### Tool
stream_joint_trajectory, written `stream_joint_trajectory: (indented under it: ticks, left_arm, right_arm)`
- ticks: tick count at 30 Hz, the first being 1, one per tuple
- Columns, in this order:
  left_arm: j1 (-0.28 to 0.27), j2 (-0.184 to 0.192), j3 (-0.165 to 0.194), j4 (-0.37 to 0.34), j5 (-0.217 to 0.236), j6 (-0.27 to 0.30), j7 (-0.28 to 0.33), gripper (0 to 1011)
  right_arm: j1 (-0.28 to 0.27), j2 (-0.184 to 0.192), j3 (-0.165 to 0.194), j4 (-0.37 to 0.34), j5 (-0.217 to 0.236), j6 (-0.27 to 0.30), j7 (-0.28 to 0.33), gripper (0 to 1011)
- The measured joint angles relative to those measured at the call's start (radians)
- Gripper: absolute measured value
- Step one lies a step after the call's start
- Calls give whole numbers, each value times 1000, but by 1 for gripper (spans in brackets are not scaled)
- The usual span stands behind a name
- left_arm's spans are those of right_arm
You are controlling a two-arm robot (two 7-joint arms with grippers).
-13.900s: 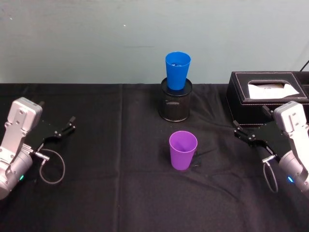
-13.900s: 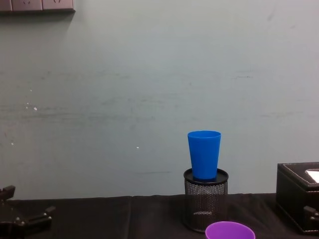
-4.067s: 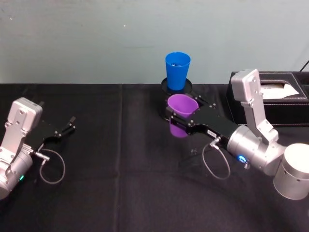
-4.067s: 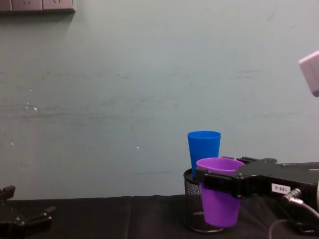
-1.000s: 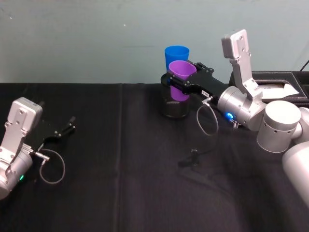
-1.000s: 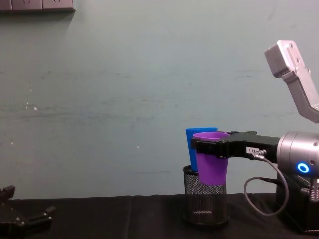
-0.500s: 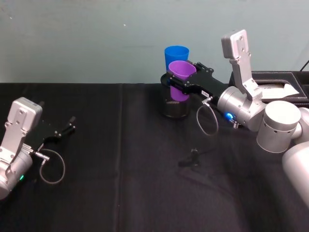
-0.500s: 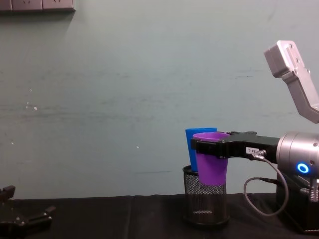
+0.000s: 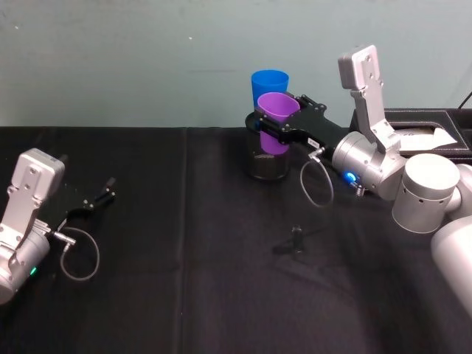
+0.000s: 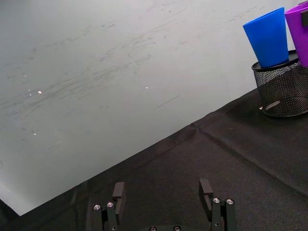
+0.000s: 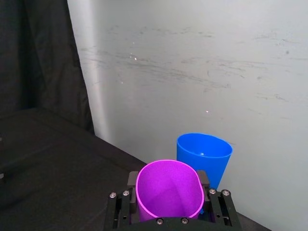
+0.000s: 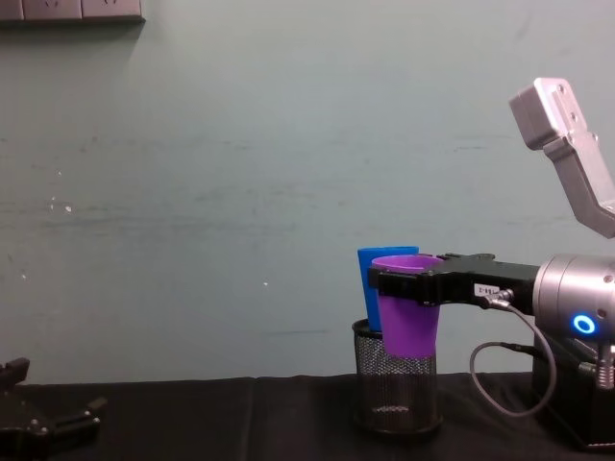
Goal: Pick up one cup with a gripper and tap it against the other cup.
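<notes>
The right claw [image 9: 280,116] holds the purple plastic tumbler [image 9: 274,146] just before the blue plastic tumbler [image 9: 268,82], which stands atop the black wire-mesh pen holder [image 9: 267,168].

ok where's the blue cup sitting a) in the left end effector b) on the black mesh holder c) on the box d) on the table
b: the blue cup stands on top of the black mesh holder; the right end effector holds the purple cup beside it.
</notes>
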Motion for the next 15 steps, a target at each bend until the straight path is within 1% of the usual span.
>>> stream_joint_trajectory:
  ticks: [15]
  left_arm:
    - [0, 0, 0, 0, 0, 0, 0, 1000]
  right_arm:
    - [0, 0, 0, 0, 0, 0, 0, 730]
